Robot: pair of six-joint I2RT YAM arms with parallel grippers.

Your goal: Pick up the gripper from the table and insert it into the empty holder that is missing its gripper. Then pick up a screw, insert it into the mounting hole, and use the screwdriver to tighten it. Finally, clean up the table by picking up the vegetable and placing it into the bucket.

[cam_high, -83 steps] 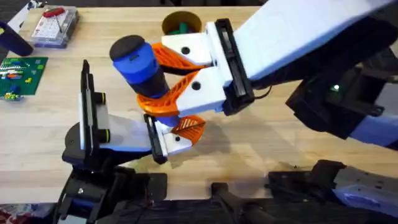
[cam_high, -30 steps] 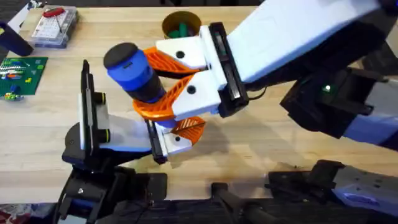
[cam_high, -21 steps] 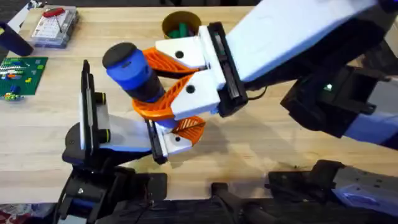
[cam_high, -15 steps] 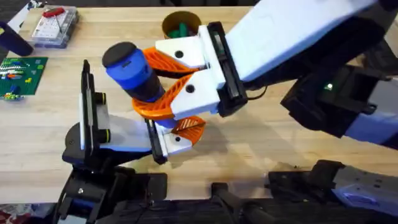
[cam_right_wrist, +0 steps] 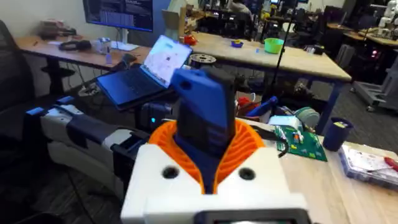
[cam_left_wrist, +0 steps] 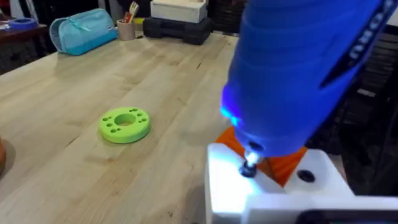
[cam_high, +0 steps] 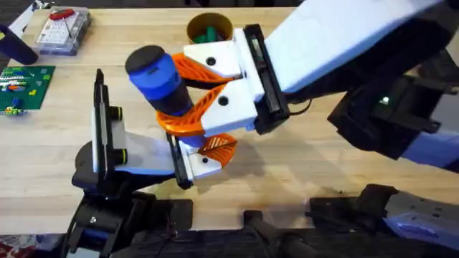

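We have the screwdriver (cam_high: 161, 82) clamped between the orange ribbed pads (cam_high: 188, 123) of the right pincer (cam_high: 179, 93), held over the middle of the surface (cam_high: 301, 165) with its black cap toward the camera and its tip pointing down. From the left wrist camera we see that tip (cam_left_wrist: 250, 167) sitting on a small dark screw head in a white block (cam_left_wrist: 273, 193), a glow of light showing at the tool's lower end. That white block belongs to the mounted part held by the left arm's stand (cam_high: 107, 154), so we judge the tightening step is in hand.

To do it well, we keep the tool's axis straight over the screw, press down gently and let the bit stay seated; any tilt would let it slip off the head and mar the white plastic. We hold the grip firm so the thick blue body does not turn inside the pads.

Of the left pincer we can tell that it is narrow.

Farther off, the bucket (cam_high: 209, 27) stands at the far edge with something green inside, and a green disc with holes (cam_left_wrist: 125, 124) lies flat on the wood, well apart from the work.
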